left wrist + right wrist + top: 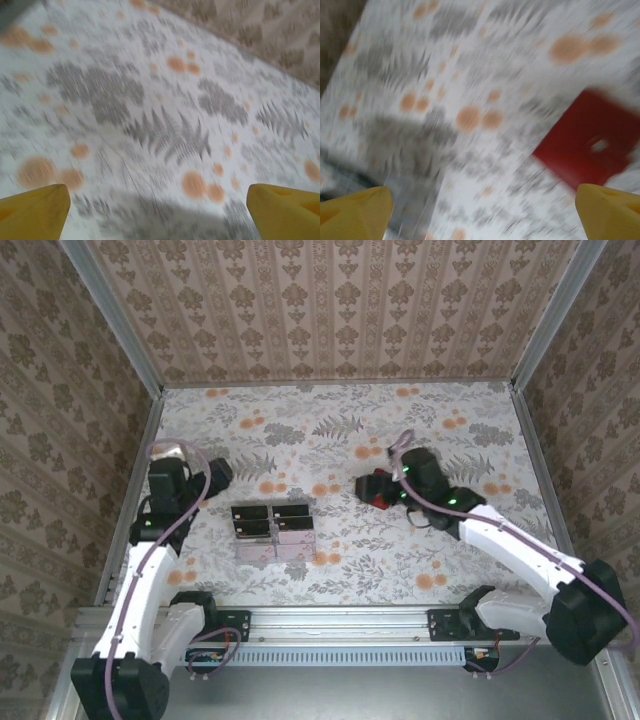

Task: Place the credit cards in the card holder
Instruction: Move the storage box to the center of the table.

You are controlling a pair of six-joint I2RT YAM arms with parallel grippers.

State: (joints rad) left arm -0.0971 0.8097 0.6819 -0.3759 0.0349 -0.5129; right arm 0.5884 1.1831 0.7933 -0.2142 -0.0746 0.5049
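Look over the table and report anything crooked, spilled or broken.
Nothing stands out. The cards lie in a tidy block near the middle of the table, edges squared with each other. The red wallet lies to their right. No spill or damage shows, though both wrist views are too blurred for fine detail.

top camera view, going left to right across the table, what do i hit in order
left claw → credit cards → card holder
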